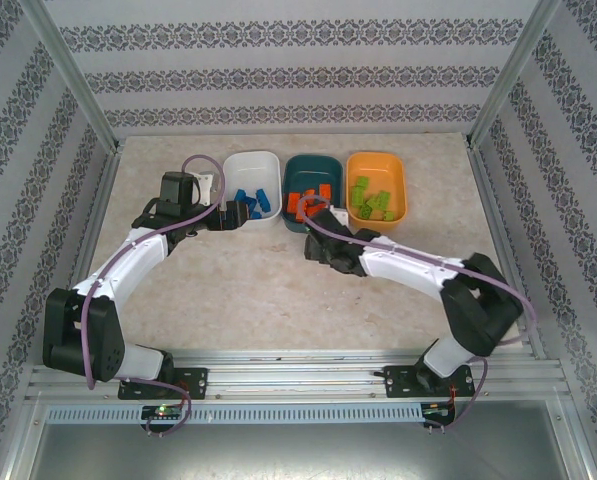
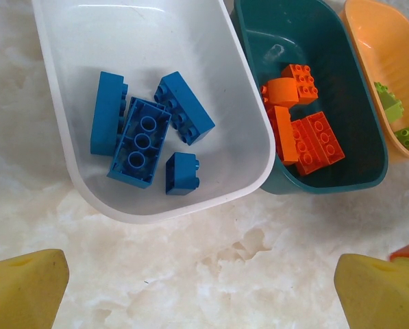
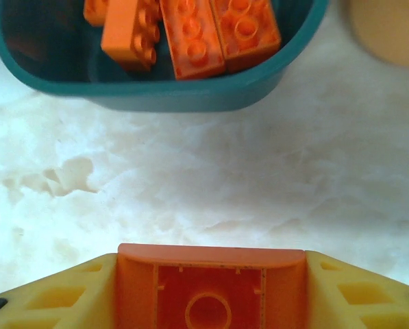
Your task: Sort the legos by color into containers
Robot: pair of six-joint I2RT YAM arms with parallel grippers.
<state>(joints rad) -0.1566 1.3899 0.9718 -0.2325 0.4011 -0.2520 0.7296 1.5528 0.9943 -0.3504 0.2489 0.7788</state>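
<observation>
Three containers stand in a row at the back: a white tray [image 1: 250,162] with several blue legos [image 2: 141,140], a dark teal tray [image 1: 314,163] with several orange-red legos [image 3: 190,34], and a light orange tray [image 1: 376,160] with green legos [image 1: 373,198]. My left gripper [image 2: 201,288] hangs open over bare table just before the white tray's near rim [image 2: 156,209], with nothing between its yellow pads [image 2: 22,288]. The right gripper [image 3: 211,295] is shut on an orange-red lego [image 3: 211,281], hollow underside toward the camera, a short way in front of the teal tray's near wall [image 3: 190,92].
The trays sit close together, the teal tray [image 2: 327,185] touching the white one. Patterned walls and metal posts [image 1: 73,70] enclose the marbled tabletop [image 1: 258,290]. Both arms reach in toward the trays from the near edge.
</observation>
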